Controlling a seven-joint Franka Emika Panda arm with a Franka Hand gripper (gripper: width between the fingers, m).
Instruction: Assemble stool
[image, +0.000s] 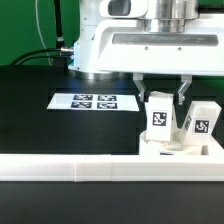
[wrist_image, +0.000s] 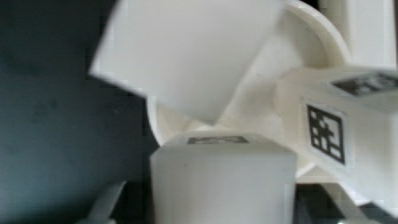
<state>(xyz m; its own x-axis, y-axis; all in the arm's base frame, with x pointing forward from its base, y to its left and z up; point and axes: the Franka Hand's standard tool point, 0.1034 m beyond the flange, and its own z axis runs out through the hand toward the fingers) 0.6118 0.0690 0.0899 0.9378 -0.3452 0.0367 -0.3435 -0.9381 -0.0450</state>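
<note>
Green wall (image: 25, 25) fills the back of the room, and below it a black table (image: 50, 125) spreads across the exterior view. Flat on that table, toward the exterior view's left, lies the marker board (image: 94, 101) with its four square tags. Along the near edge runs a long white rail (image: 70, 168), turning up at the exterior view's right so that it makes a corner.

Tucked into that corner sits the stool's round seat (image: 170, 153), mostly hidden by the rail, with only its top edge showing. Three short blocky legs stand up from it: one leg (image: 158, 116) nearer the middle and a second leg (image: 201, 122) just beside it toward the exterior view's right, each showing a black-and-white tag on its front face, and a third mostly hidden there.

The white arm (image: 140, 45) hangs straight down over this spot. Its gripper (image: 160, 93) has one grey finger (image: 141, 90) on either side of the top of the first leg, and the jaws look closed against it, though I cannot make out the contact itself.

In the wrist view everything is close and blurred: a white leg (wrist_image: 214, 185) fills the lower middle, the tagged leg (wrist_image: 338, 125) stands beside it, and a pale slanting surface (wrist_image: 187, 55) lies behind, over the dark table (wrist_image: 54, 140).
</note>
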